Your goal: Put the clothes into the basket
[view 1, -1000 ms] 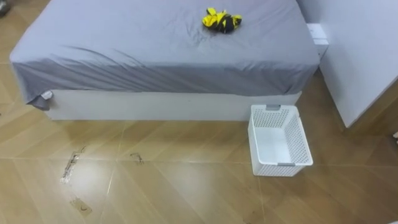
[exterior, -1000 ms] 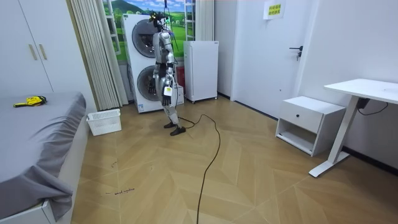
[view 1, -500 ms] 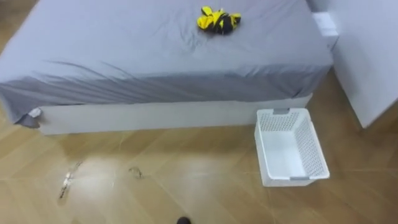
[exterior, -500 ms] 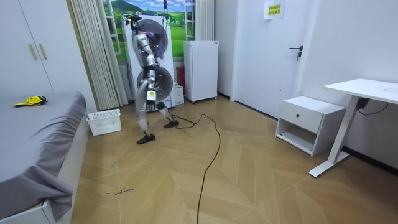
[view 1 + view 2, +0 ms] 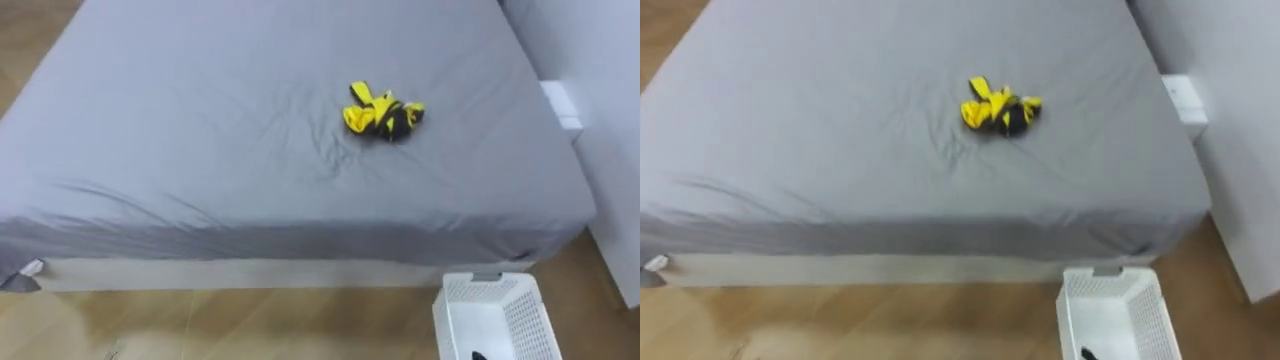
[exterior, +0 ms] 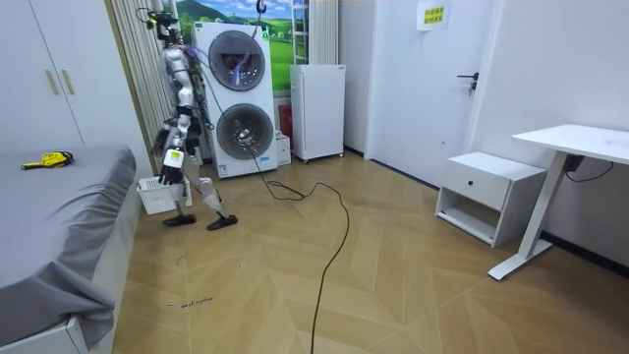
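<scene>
Robot hand (image 6: pixel 174 157) at side, grip unreadable; robot has walked up beside basket (image 5: pixel 490 286); bed (image 5: pixel 200 120), yellow-black clothes (image 5: pixel 383 111) now closer.

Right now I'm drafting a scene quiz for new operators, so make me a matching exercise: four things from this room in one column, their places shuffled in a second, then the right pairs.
Things
1. yellow-and-black clothes
2. white basket
3. washing machines
4. bedside cabinet

Places
A. on the wooden floor, beside the bed
B. next to the white desk
C. on the grey sheet
D. stacked one on the other, by the curtain

Pairs: 1-C, 2-A, 3-D, 4-B
</scene>
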Motion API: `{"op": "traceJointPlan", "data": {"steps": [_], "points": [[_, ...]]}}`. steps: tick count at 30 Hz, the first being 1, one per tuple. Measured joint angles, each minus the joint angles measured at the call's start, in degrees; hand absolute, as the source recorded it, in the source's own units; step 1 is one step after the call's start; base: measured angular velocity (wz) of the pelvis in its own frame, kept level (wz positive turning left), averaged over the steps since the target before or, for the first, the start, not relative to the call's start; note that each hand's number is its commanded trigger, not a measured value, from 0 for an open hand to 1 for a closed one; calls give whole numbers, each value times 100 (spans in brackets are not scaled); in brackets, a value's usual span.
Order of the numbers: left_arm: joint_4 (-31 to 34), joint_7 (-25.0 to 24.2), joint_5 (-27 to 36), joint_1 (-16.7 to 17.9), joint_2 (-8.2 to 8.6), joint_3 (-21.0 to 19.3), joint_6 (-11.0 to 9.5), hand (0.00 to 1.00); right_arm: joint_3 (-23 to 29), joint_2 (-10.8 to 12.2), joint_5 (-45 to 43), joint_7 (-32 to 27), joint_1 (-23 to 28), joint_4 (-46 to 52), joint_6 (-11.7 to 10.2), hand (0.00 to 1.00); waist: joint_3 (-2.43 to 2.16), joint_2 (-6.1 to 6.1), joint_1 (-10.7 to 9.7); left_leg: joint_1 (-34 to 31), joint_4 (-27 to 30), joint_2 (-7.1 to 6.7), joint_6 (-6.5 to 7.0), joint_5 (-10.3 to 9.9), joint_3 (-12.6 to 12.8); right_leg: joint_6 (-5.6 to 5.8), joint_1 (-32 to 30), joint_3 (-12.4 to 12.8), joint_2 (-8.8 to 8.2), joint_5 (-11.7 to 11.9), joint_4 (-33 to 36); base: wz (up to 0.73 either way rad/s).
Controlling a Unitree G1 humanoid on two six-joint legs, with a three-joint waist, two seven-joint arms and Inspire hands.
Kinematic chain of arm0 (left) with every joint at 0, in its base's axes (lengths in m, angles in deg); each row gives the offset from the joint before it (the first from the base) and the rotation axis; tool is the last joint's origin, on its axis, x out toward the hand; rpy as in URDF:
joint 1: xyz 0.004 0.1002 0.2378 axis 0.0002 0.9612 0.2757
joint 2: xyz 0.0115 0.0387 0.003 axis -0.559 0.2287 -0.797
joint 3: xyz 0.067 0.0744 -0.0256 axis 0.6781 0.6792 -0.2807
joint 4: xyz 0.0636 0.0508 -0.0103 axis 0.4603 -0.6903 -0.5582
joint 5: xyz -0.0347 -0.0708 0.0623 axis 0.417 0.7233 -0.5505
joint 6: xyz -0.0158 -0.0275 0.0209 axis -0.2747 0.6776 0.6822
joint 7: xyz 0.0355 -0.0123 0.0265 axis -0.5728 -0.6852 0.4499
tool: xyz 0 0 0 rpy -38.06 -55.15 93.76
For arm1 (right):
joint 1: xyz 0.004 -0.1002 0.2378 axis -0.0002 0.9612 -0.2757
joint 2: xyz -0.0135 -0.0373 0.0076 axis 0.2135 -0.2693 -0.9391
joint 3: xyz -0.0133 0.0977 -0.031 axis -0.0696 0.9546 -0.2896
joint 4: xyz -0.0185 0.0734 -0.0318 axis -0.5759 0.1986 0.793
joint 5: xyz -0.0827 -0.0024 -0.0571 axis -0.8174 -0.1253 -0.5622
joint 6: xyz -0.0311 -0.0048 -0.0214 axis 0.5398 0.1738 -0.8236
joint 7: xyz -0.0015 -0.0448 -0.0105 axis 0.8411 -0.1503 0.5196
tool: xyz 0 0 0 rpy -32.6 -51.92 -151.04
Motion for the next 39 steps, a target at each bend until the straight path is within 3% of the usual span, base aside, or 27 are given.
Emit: {"op": "traceJointPlan", "data": {"steps": [1,2,3,4,5,6,7,8,9,10,11,12,13,14,16,18,19,20,22,24,26,27,31,35,39], "points": [[10,-29,-12,39,-16,46,-5,0,5,9,5,-42,-28,121,-32,0,-50,-8,50,175,-38,101,-92,-107,-167,-205,5,-18,74,405,-139,33],[3,-24,-16,101,-22,46,3,0,13,9,-11,-72,-121,253,-110,0,-123,10,89,236,43,272,-261,-210,-199,-404,33,-114,204,374,66,14],[-2,-27,-15,154,-30,34,10,0,11,10,-20,-76,-167,304,-153,0,-114,58,118,260,102,366,-354,-226,-166,-453,82,-198,255,266,209,0],[-9,-34,-28,302,-29,-5,30,0,28,-12,-32,-118,-283,531,-185,0,-62,162,167,383,203,502,-582,-234,-79,-519,221,-286,376,-9,428,0],[3,-36,-62,363,-32,-108,30,0,25,-18,-30,-178,-270,645,-26,0,-56,185,202,422,416,614,-766,-129,64,-626,302,-303,440,-203,668,11],[20,-29,-94,399,-31,-196,31,0,12,-6,-43,-194,-185,656,59,0,-50,179,199,426,598,664,-879,-8,106,-657,366,-328,452,-242,772,6],[114,-21,-135,485,-28,-361,16,0,8,-19,-61,-255,112,802,94,0,27,144,159,486,1035,697,-902,357,103,-663,440,-511,414,-270,1192,-29],[135,-22,-139,723,-33,-535,-1,0,-3,-108,-76,-227,316,1003,176,0,90,99,93,453,1648,834,-943,600,223,-498,439,-527,604,-411,878,-59],[140,-25,-156,811,-73,-620,10,0,-11,-137,-114,-194,339,1142,226,0,24,115,102,298,2027,843,-983,656,348,-617,556,-496,674,-63,370,-105],[21,-22,-188,784,-79,-627,112,0,-71,-240,-158,-198,338,1324,266,0,46,229,148,43,2869,935,-998,714,425,-859,619,-566,795,-215,240,-86],[26,-23,-178,723,-85,-593,152,0,-83,-279,-202,-262,328,1341,306,0,35,237,161,-138,3135,938,-995,692,399,-867,625,-569,813,-300,276,-59],[145,-20,-154,611,-116,-571,134,0,-68,-319,-252,-336,316,1342,412,0,55,109,109,-539,3401,899,-861,593,418,-860,692,-563,718,-373,236,0],[174,11,-58,490,-130,-478,41,0,-134,-308,-251,-406,317,1352,500,0,84,-33,98,-853,3363,829,-807,353,426,-814,867,-508,617,-401,104,7],[224,37,-62,435,-91,-343,17,0,-167,-311,-349,-473,311,1391,563,0,73,-57,100,-1088,3162,838,-838,117,466,-769,1075,-478,574,-373,-94,3],[381,67,-28,420,4,-338,34,0,-168,-315,-555,-552,297,1537,696,0,87,-94,125,-1361,2497,809,-795,-87,498,-703,1238,-430,467,-398,-190,-17],[409,80,26,456,0,-318,126,0,-184,-365,-718,-625,297,1956,875,0,87,-105,184,-1549,1448,732,-793,-37,528,-646,1235,-429,335,-480,-163,-30],[483,96,50,503,1,-335,121,0,-203,-377,-852,-656,291,2204,913,0,84,-165,246,-1629,1039,703,-681,436,572,-548,1229,-371,227,-461,-123,-24],[498,96,41,570,3,-345,125,0,-207,-379,-978,-651,289,2466,908,0,50,-209,217,-1538,721,585,-637,646,506,-477,1234,-280,183,-420,-172,-13],[492,94,-11,607,6,-348,131,0,-198,-388,-1015,-686,258,2915,806,0,31,-235,195,-1380,370,458,-613,797,464,-419,1310,-202,162,-367,-315,9],[495,94,-12,666,6,-348,153,0,-228,-387,-1001,-680,145,3124,550,0,11,-246,193,-1206,180,410,-608,834,462,-395,1460,-209,162,-359,-474,8],[494,96,19,748,6,-339,165,0,-227,-375,-961,-686,76,3206,290,0,-98,-240,195,-1063,57,383,-609,835,377,-362,1665,-308,167,-386,-633,25],[489,97,40,756,6,-340,164,0,-232,-374,-949,-694,67,3196,226,0,-102,-255,196,-1024,31,372,-611,837,330,-351,1725,-321,169,-394,-668,37],[486,110,46,760,3,-342,175,0,-407,-349,-933,-709,-3,3002,119,0,-101,-268,236,-932,-106,330,-596,851,251,-309,1878,-362,166,-433,-787,20],[487,72,44,728,-22,-376,222,0,-454,-188,-894,-706,-19,2832,104,0,-56,-286,295,-944,-151,319,-590,854,255,-280,1909,-447,158,-444,-903,10],[487,-40,36,715,-31,-384,241,0,-452,-166,-871,-759,-115,2961,103,0,-40,-300,346,-926,-278,320,-590,856,263,-270,1891,-454,166,-447,-971,0]]}}
